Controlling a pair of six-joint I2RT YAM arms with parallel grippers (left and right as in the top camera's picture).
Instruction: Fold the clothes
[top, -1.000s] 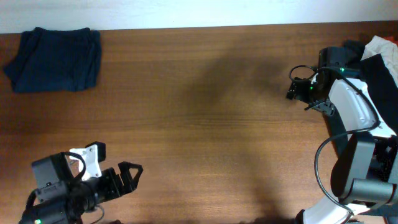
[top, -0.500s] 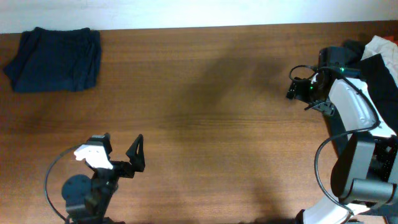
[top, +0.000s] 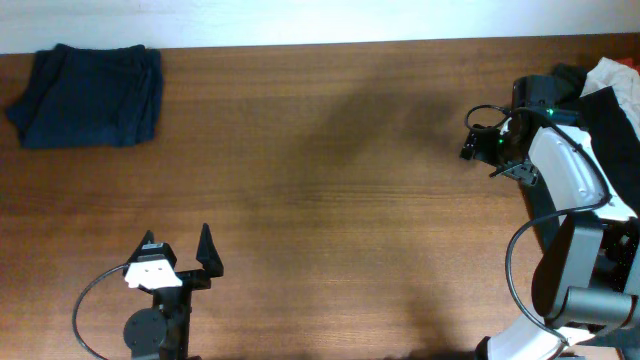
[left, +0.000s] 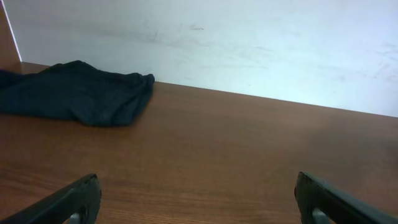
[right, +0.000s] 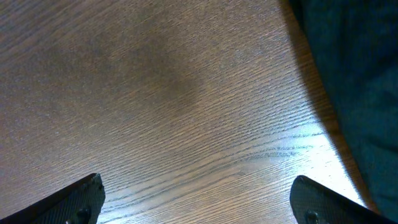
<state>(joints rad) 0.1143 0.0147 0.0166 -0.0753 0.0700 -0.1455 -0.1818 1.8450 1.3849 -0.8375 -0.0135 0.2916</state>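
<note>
The folded navy garment (top: 88, 95) lies in the overhead frame's upper left, well apart from the left gripper (top: 177, 248) at lower left, long axis running left-right. Black and white clothes (top: 608, 90) pile at right, beside the right gripper (top: 472, 145). Both grippers are spread, empty.

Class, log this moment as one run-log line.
left gripper: open, empty | right gripper: open, empty | navy garment: folded, far-left | pile: right edge
</note>
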